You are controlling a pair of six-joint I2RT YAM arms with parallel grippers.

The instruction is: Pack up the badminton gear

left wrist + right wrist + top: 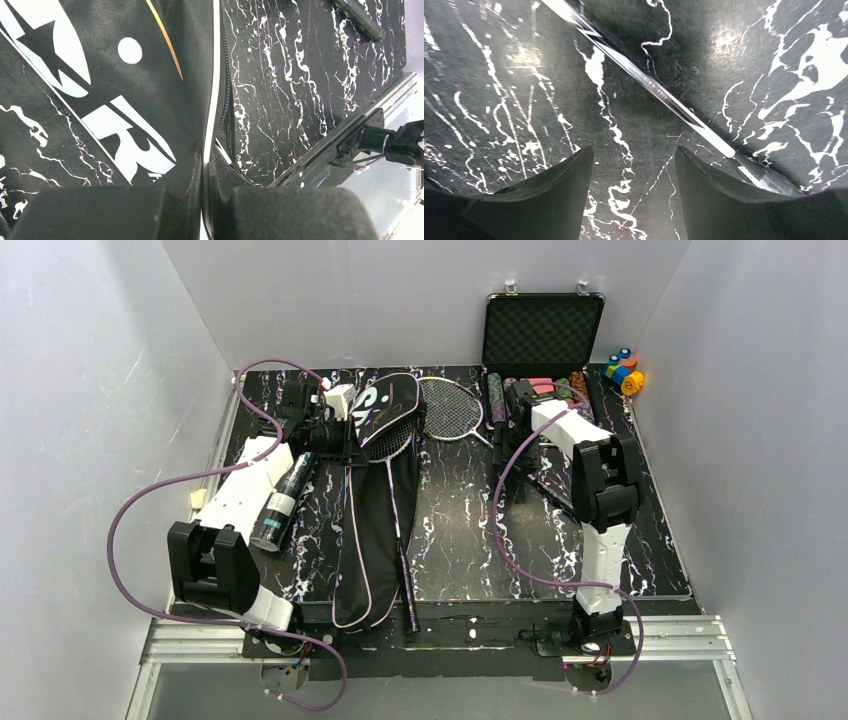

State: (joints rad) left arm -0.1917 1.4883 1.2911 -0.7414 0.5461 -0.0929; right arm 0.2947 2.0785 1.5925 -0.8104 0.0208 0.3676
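The long black "SPORT" bag (375, 510) lies lengthwise left of centre, and its white lettering (125, 135) shows in the left part of the left wrist view. My left gripper (210, 160) (345, 440) is shut on the bag's white-piped edge near its wide end. One racket (400, 530) lies along the bag, handle toward the near edge. A second racket (450, 405) lies at the back centre. Its thin shaft (649, 82) runs just past my right gripper (634, 150) (512, 430), which is open above the table with nothing between its fingers. The black tube (283, 502) rests beside my left forearm.
An open black case (543, 330) with chips along its front stands at the back right. Small coloured blocks (625, 370) sit beside it. White walls close in both sides and the back. The metal rail (450, 640) marks the near edge.
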